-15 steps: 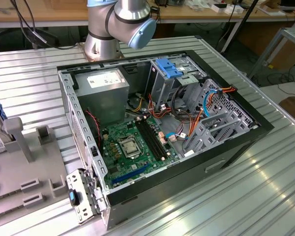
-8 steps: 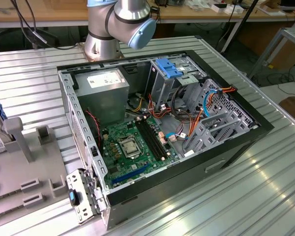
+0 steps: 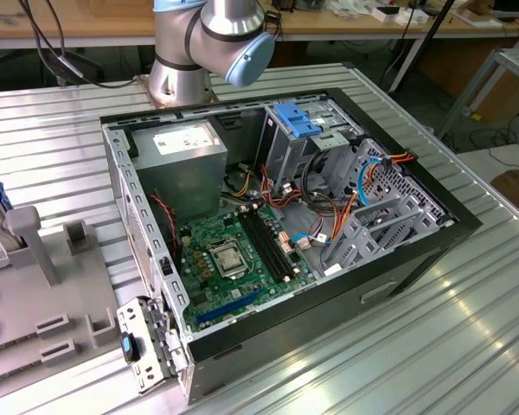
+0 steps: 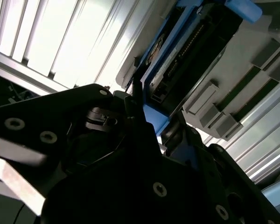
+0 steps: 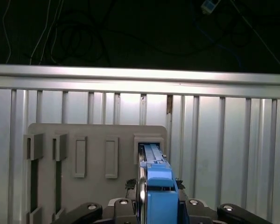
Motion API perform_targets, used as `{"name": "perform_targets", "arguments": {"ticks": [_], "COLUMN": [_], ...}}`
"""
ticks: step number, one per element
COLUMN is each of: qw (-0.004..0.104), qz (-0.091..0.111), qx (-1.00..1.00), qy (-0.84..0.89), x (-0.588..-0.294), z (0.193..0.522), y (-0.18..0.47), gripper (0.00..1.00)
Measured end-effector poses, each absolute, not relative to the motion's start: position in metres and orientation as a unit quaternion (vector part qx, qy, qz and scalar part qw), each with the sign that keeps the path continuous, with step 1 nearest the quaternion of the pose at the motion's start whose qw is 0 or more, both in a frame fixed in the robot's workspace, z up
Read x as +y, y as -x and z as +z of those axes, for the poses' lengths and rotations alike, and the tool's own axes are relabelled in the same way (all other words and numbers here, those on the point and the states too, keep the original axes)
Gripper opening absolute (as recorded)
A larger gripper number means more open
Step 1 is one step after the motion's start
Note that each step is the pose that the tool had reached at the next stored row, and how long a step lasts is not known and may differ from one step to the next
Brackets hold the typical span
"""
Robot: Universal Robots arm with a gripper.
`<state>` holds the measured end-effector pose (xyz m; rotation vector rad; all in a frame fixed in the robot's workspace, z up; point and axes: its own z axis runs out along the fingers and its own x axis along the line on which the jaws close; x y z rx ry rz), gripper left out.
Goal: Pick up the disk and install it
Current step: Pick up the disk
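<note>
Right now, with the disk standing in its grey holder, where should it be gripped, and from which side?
I'd grip the disk across its two flat faces near the blue-framed top edge, coming from above: it stands upright, slotted in the grey holder, leaving only that end free.

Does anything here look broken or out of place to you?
Nothing looks damaged. The black computer case lies open on its side with loose cables inside, and the blue-framed disk stands on edge in a slot of the grey plastic holder.
</note>
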<state>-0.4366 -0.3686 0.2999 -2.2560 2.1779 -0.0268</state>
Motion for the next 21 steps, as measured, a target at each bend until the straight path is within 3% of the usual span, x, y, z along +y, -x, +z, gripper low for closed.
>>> {"name": "perform_targets", "arguments": {"ticks": [21], "qw": [0.003], "qz": [-0.008], "qx": [0.696], "qy": [0.718], "x": [-0.3687], "z": [0.2985], "y": [0.4366], "gripper": [0.37]}}
